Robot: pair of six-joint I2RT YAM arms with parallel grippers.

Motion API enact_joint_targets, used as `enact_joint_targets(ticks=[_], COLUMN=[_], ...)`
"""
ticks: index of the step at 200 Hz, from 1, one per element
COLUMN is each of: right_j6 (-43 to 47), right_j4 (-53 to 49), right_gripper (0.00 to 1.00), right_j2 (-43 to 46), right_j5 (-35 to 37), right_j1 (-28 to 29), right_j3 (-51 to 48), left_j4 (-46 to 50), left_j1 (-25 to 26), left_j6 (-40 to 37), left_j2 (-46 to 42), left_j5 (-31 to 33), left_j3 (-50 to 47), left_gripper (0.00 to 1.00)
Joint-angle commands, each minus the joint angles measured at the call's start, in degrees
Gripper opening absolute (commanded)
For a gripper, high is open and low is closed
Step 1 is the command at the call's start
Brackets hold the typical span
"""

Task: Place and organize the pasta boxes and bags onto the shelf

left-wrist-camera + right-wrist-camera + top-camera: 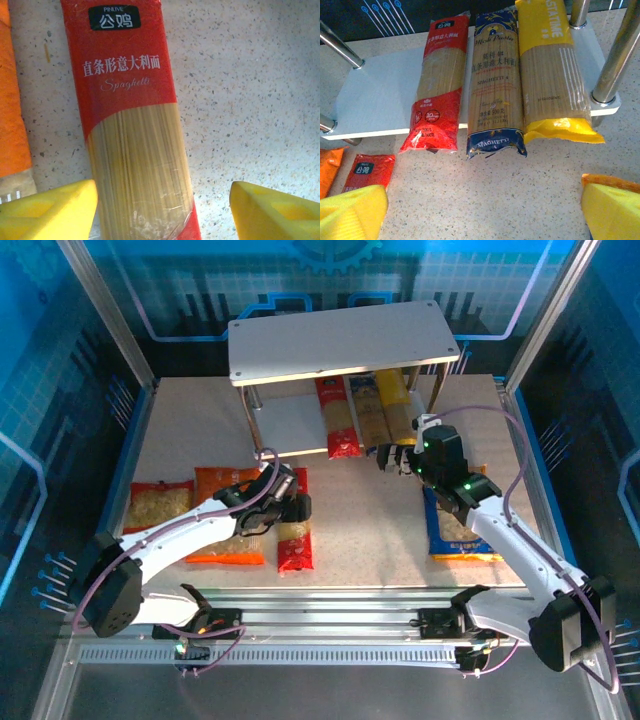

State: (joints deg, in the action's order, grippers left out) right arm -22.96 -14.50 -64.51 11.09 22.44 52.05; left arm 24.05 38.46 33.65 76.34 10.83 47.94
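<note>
Shelf (340, 335) at back of counter (370, 530). Lower tier: red pack (338, 420), dark blue pack (365, 410) and yellow pack (393, 405) side by side. Left jaws over second red pack (295, 548) on counter, just beside orange bag (212, 482). Red bag (158, 505) far left. Right jaws near shelf front. Blue bag (452, 537) partly under right arm (510, 540).
</note>
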Motion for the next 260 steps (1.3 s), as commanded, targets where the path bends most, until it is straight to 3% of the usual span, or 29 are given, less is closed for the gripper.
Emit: enact_joint_targets(ticks=[1, 80, 161, 173, 184, 191, 231, 243, 260], right_j6=[-0.8, -0.5, -0.9, -1.0, -1.0, -1.0, -1.3, -1.3, -1.4], right_j4=[0.1, 1.1, 2.5, 2.6, 2.6, 2.7, 2.6, 2.6, 2.7], right_gripper=[1.00, 1.00, 1.00, 1.00, 1.00, 1.00, 1.00, 1.00, 1.00], right_j2=[1.3, 2.0, 3.6, 3.7, 3.8, 3.8, 4.1, 4.2, 4.4], right_j5=[0.4, -0.1, -1.6, -1.7, -1.8, -1.9, -2.2, -2.4, -2.4], right_j1=[-0.7, -0.9, -2.9, -3.1, -3.3, -3.4, -3.9, -4.0, -4.1], right_j3=[-0.5, -0.9, -3.5, -3.5, -3.6, -3.6, -4.0, -4.0, -4.0], left_j4=[-2.0, -7.0, -6.2, -5.6, -4.8, -4.4, -2.9, -2.4, -2.3], left_j1=[-0.1, -0.1, 0.6, 0.8, 0.9, 0.9, 0.9, 0.9, 0.9], left_j6=[0.3, 6.0, 6.2, 5.3, 4.8, 4.6, 3.5, 3.2, 2.7], left_j2=[2.7, 11.0, 19.3, 20.3, 21.0, 21.3, 21.2, 20.8, 19.1], left_j5=[-4.2, -1.2, -0.6, -1.1, -1.2, -1.3, -1.6, -1.4, -1.3], left_j3=[-1.5, -1.8, 0.2, 1.4, 2.4, 2.8, 3.3, 3.2, 2.7], left_gripper=[0.99, 0.99, 0.99, 0.90, 0.67, 0.59, 0.35, 0.00, 0.00])
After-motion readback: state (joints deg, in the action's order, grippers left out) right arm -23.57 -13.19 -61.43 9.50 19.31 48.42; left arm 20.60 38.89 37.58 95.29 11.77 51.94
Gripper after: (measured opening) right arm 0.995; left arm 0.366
